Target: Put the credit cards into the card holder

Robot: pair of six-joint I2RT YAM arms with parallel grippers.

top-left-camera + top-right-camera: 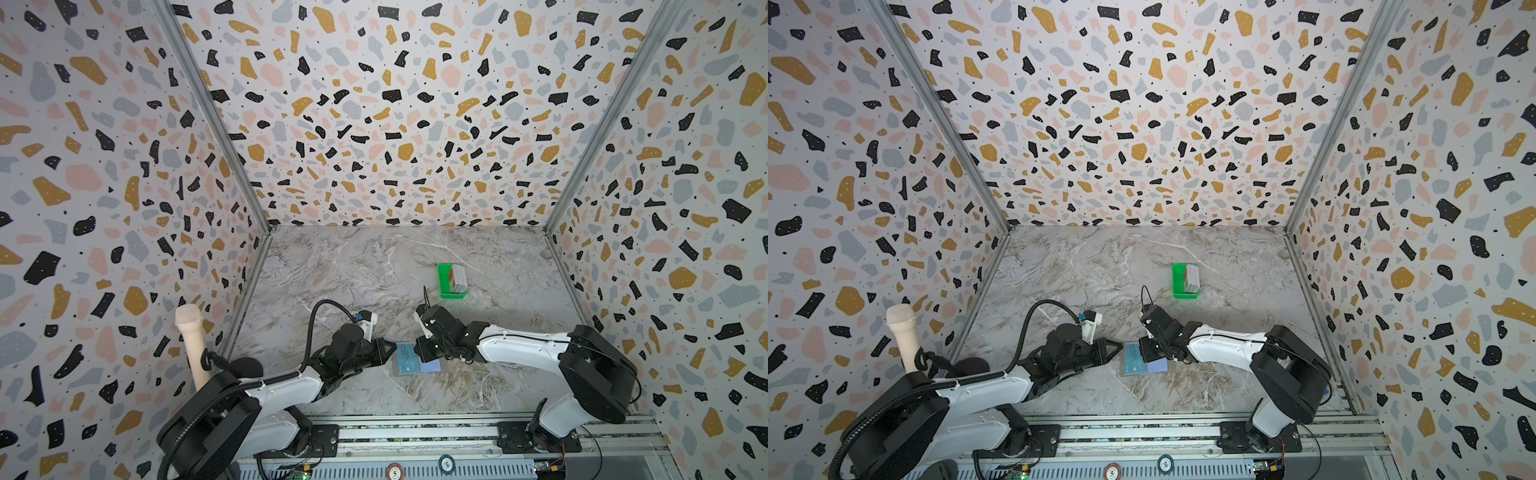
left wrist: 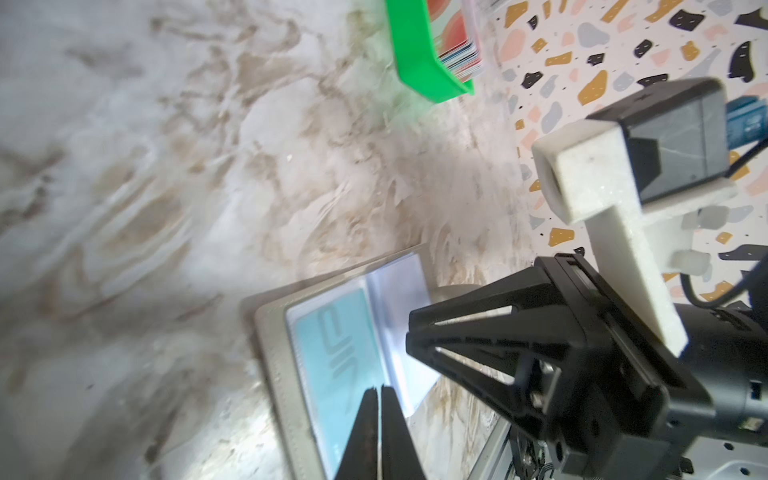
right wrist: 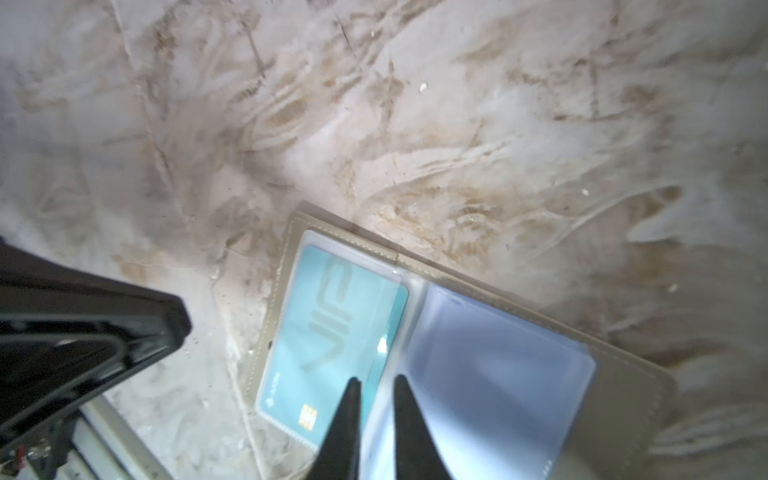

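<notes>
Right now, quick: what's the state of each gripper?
Left gripper: shut, nothing visibly held, tips over the teal VIP card.
Right gripper: slightly open, empty, over the open card holder.

card holder [image 3: 623, 407] cut off, green tray [image 2: 415, 62] cropped — blurred

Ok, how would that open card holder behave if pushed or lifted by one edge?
Lying flat and thin on the smooth marble-look table, the card holder would probably slide, not tip. Its clear pocket leaves look floppy, so lifted by one edge it likely sags. The teal VIP card probably stiffens that half.
</notes>
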